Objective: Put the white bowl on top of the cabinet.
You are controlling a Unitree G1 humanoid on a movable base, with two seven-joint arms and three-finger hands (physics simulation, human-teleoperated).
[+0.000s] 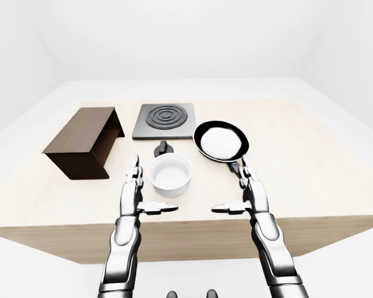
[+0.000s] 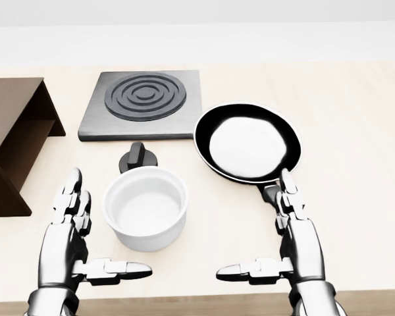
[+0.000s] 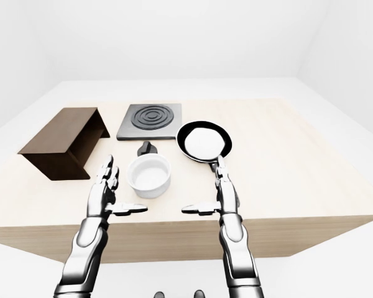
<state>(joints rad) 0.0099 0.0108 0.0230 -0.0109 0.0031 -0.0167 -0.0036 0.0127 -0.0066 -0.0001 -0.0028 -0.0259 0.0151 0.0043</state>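
Observation:
A white bowl (image 2: pixel 145 209) stands upright and empty on the wooden table (image 2: pixel 355 171), between my two hands. The brown cabinet (image 1: pixel 81 141), an open-sided box, sits at the left of the table. My left hand (image 2: pixel 92 240) hovers open just left of the bowl, fingers straight and thumb pointing right, not touching it. My right hand (image 2: pixel 276 243) is open to the bowl's right, beside the pan handle, thumb pointing left. Neither hand holds anything.
A black frying pan (image 2: pixel 247 141) with a white inside lies right of the bowl, its handle toward my right hand. A dark hob plate (image 2: pixel 142 103) sits above the bowl, with a small black knob (image 2: pixel 137 158) between them. The table's near edge runs below my hands.

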